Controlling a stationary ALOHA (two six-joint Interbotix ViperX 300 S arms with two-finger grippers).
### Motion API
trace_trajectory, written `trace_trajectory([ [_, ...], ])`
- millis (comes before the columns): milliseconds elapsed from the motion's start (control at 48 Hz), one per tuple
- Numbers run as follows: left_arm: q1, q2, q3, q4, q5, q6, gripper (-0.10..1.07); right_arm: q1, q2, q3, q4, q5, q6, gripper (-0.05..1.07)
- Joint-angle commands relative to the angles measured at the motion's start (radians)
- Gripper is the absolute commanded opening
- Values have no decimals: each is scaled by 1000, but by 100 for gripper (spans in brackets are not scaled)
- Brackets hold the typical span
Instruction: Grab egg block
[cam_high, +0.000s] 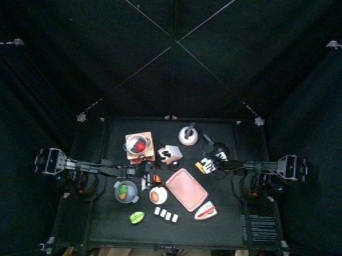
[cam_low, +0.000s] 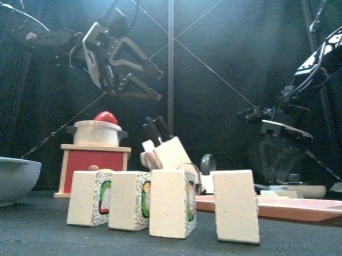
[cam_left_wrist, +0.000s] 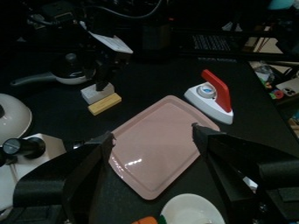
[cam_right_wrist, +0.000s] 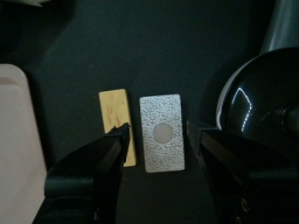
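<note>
Taking the pink cutting board (cam_high: 183, 189) as the landmark, the left gripper (cam_left_wrist: 152, 149) hangs to the left of it with its jaws spread wide and nothing between them. In the left wrist view the board lies framed between the two jaws, with a red-and-white toy iron (cam_left_wrist: 214, 93) just off one edge and a small tan block (cam_left_wrist: 105, 104) off another.

A grey bowl (cam_high: 126, 190) sits left of the board in the top view, and a red wooden toy stove (cam_high: 139, 147) lies behind that.

In the front view a row of white blocks (cam_low: 163, 200) stands upright on the table's near edge, in front of the board.

Right of the board, near its far right corner, the right gripper (cam_right_wrist: 163, 142) hovers directly over the egg block (cam_right_wrist: 162, 132). The block is a flat rectangle, pale grey and speckled, with a rounder grey spot at its middle. It lies flat on the black table (cam_right_wrist: 140, 52), just beside a thinner tan-yellow block (cam_right_wrist: 115, 125). The right jaws stand parted on either side of the egg block, not yet closed on it.
</note>
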Motion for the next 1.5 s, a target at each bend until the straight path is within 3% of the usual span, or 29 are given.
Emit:
trace_trajectory([
  [0, 2, -15, -11, 2, -6, 2, 102, 21, -34, -28, -2, -2, -2, 88],
  [208, 2, -23, -3, 0, -6, 2, 102, 87, -26, -35, -12, -5, -3, 88],
  [729, 2, -25, 0, 0, -6, 2, 102, 140, 69, -44, -9, -6, 8, 87],
  [1479, 2, -25, 2, 0, -8, 2, 102, 140, 167, -77, -14, 6, 8, 87],
])
